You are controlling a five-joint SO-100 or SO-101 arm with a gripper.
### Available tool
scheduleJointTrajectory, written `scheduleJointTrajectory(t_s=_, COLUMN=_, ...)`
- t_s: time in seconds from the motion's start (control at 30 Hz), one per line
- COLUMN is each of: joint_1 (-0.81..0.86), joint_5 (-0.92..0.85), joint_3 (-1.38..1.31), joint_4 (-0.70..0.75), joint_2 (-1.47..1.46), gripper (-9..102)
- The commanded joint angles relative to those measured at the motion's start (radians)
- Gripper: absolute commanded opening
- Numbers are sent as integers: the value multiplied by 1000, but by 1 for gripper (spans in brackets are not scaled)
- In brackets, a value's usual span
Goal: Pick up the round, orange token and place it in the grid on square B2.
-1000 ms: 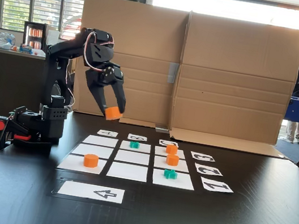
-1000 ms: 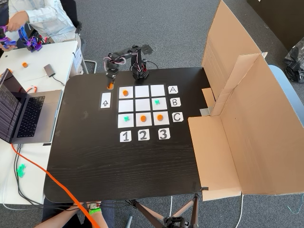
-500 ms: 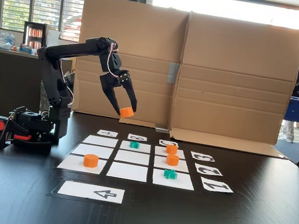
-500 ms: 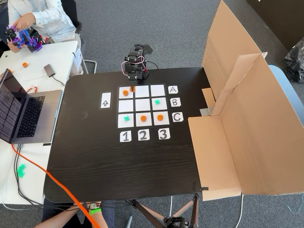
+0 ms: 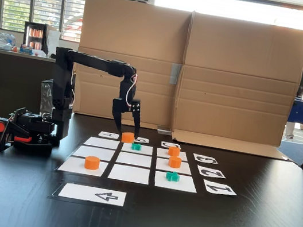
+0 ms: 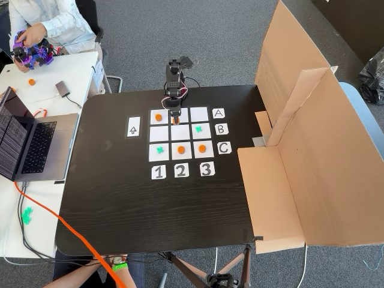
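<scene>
Gripper [image 5: 128, 137] pinches small round orange plastic token [image 5: 128, 137] above white paper grid [image 6: 179, 150]; releasing here risks landing short of centre square B2 [image 6: 180, 132].

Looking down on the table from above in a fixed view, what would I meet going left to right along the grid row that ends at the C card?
Teal cross token → left orange token → right orange token → C card.
</scene>
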Motion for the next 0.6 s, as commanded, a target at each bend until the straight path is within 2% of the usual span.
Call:
scheduleJointTrajectory(t_s=0.0, joint_1=-2, joint_5=11, joint_3=-49, joint_4=-29, joint_2=-48, gripper=-1)
scheduleJointTrajectory(t_s=0.57, joint_1=-35, joint_5=14, joint_3=-204, joint_4=-60, joint_2=-267, gripper=-1)
